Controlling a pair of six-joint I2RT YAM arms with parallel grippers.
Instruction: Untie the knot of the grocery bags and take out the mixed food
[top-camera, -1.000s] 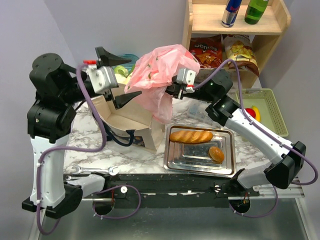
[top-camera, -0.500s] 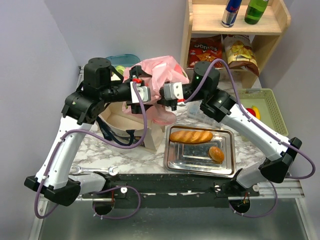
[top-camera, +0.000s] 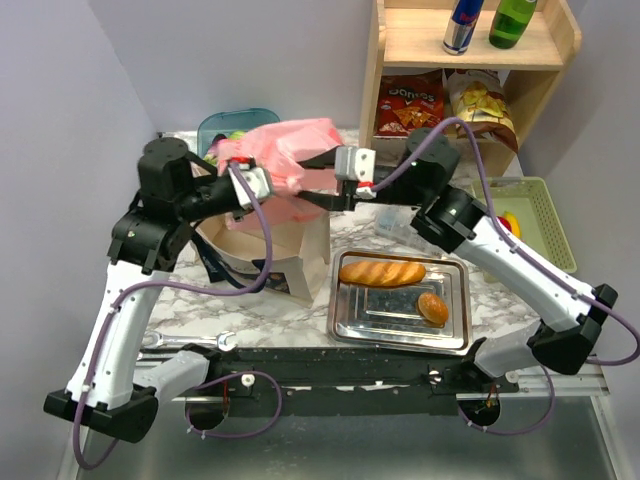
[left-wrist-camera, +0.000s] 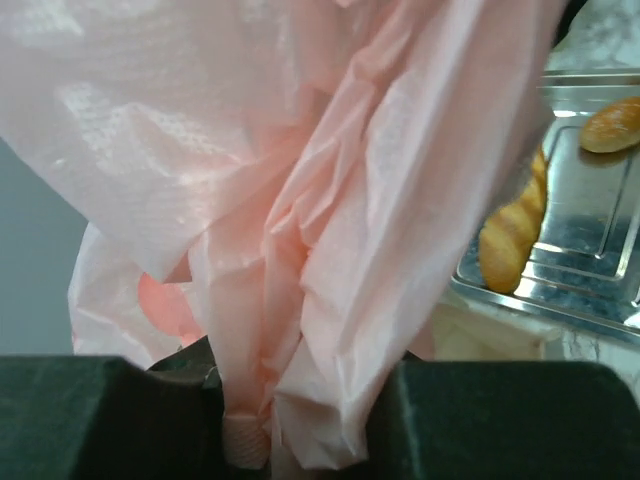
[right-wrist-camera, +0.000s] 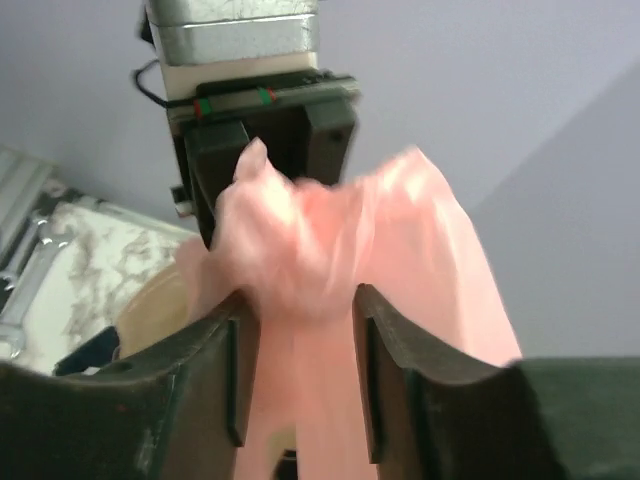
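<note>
From above: pink bag (top-camera: 285, 145) up over the cloth bag (top-camera: 262, 240) on the table (top-camera: 275, 305), stretched sideways between left tool (top-camera: 262, 185) and right tool (top-camera: 303, 182). Left wrist: pinched shut on a thin fold. Right wrist: half open, letting go of a blurry lump, maybe the knot (right-wrist-camera: 285, 255); left tool straight ahead, very near.

The pink bag (left-wrist-camera: 330, 200): thin plastic film, crinkled, translucent, faint sheen; tote (top-camera: 290, 240): beige cloth, matt; tray (top-camera: 385, 312): polished metal, mirror-bright; tabletop (top-camera: 300, 315): marble-patterned, smooth; shelf (top-camera: 420, 45): pale wood, matt.
</note>
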